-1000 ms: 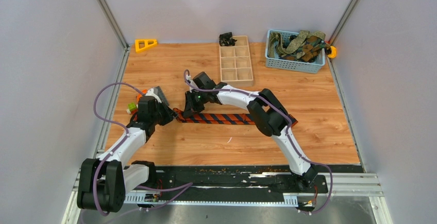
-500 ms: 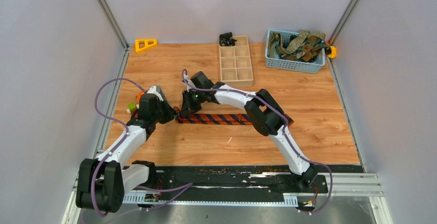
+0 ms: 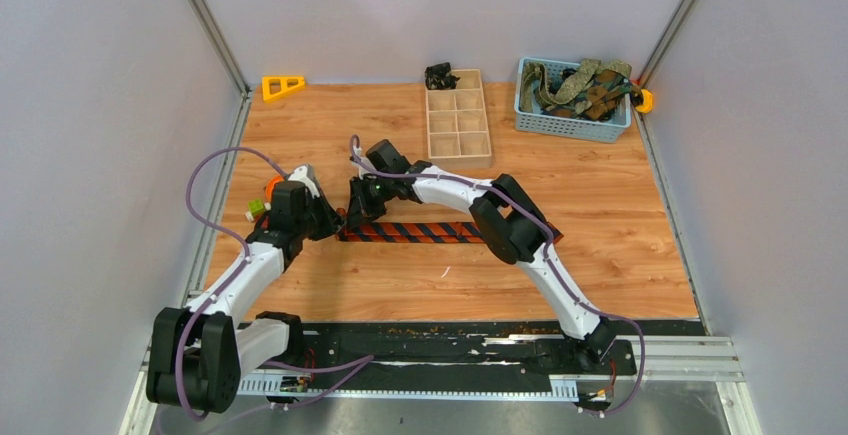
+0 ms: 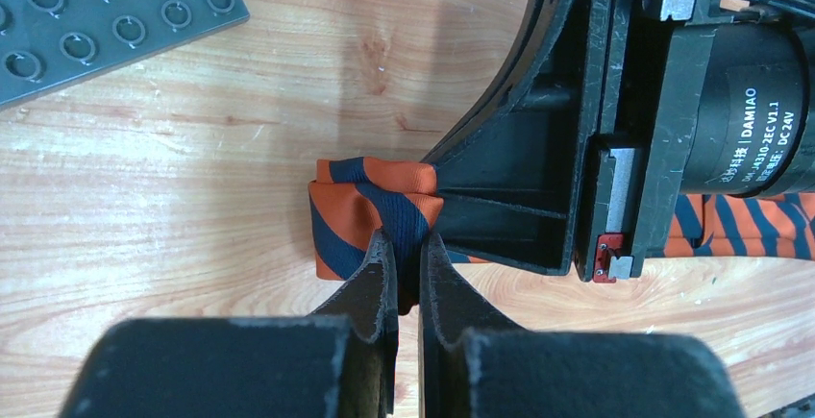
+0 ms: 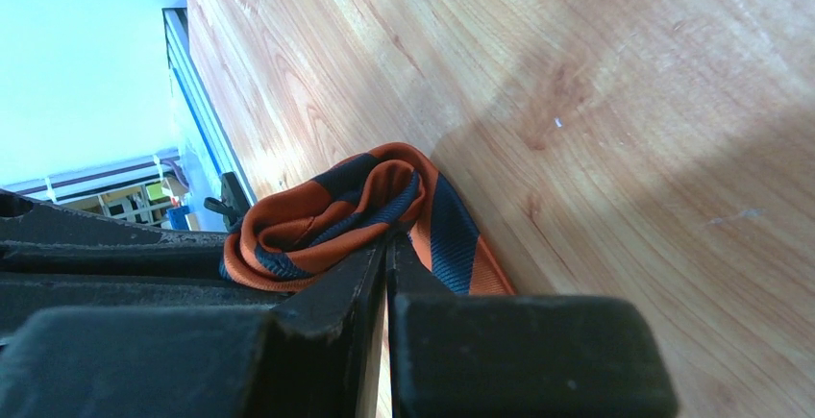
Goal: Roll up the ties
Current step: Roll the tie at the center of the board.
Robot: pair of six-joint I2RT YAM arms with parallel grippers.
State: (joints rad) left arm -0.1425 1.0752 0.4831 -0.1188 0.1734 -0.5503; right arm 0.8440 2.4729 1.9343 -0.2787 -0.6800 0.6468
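Left hand and right hand are both pinching the rolled end of the tie, left-middle of the counter. Guessing 2 grips stop the coil springing open; the rest lies flat, trailing off right.

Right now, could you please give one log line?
striped tie: end rolled; left fingers: shut on it; right fingers: shut on it
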